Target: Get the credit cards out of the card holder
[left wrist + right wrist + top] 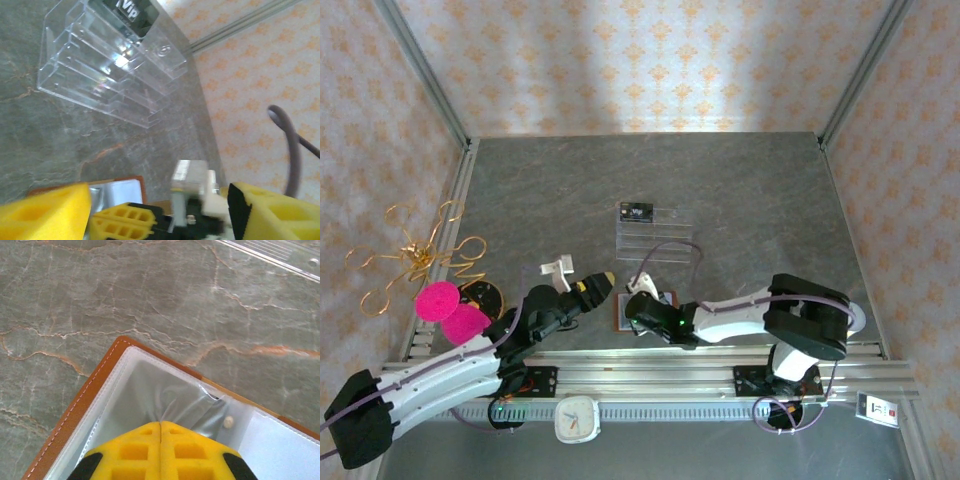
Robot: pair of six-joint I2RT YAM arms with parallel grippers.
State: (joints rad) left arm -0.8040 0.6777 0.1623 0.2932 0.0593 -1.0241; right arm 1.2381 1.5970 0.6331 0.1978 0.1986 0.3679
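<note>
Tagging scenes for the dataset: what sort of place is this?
Likely a lab robot cell dressed as a room: wallpapered panels in metal framing, a marble-look table, the left arm and right arm bolted to an aluminium rail.

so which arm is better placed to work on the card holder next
probably right: the right gripper is shut, tips over the clear sleeve of the open card holder; the left gripper hangs open at its edge

place: lab test booth | evidence: wallpapered panel walls point(620, 60), aluminium frame rails point(720, 375), grey marbled tabletop point(740, 200)
</note>
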